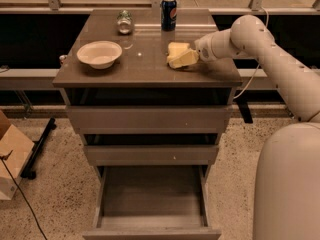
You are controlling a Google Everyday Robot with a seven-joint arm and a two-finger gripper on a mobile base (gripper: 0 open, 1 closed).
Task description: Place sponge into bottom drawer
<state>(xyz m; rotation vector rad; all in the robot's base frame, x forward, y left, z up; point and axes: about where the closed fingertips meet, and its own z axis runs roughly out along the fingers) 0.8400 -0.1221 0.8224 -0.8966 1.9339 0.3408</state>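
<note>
On the cabinet top (145, 70), right of centre, the sponge (177, 49) lies flat, and the gripper (184, 59) sits low against its near right side, level with it, as a side-on pickup would need. Whether the gripper is spread or pinching the sponge I cannot tell. The bottom drawer (150, 196) stands pulled out below, ready to receive it

White arm (280, 69) reaches leftward from the right, elbow high; pincer (186, 57) leads, angled slightly downward.
</note>
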